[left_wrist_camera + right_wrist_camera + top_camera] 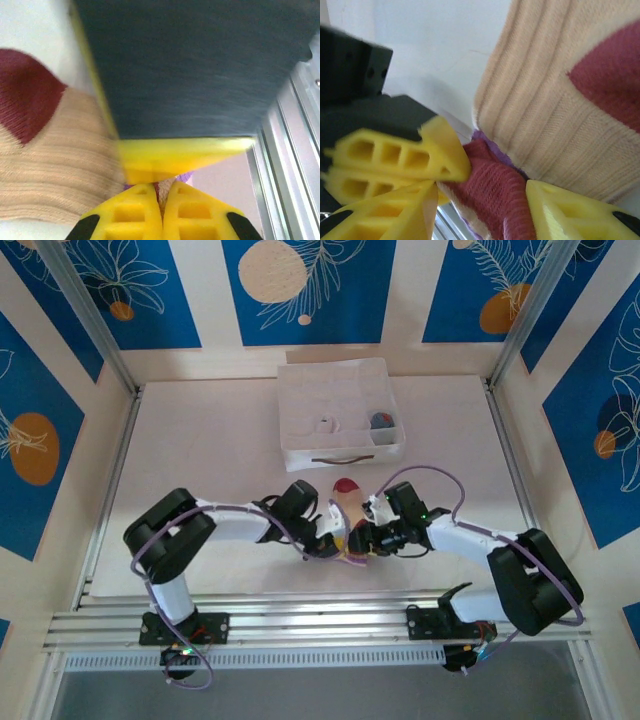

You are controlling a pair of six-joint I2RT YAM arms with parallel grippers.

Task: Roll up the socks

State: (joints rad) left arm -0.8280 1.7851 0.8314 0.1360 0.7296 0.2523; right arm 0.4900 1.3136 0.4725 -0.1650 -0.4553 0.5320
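A tan sock (345, 498) with a maroon toe lies flat near the front middle of the table, toe pointing away. My two grippers meet at its cuff end. The left gripper (159, 189) is shut, pinching a thin fold of the striped cuff between its yellow fingers. The right gripper (482, 192) stands open, its fingers either side of the bunched maroon cuff (495, 190). The tan body of the sock (560, 100) stretches away beyond it. In the top view the left gripper (338, 540) and the right gripper (361, 539) are almost touching. A white sock roll (327, 424) and a grey and orange roll (381, 421) sit in the box.
A white fabric compartment box (300, 405) stands at the back centre of the table. An aluminium rail (320, 625) runs along the near edge, just behind the grippers. The right gripper's finger (180, 155) crosses close in front of the left wrist camera.
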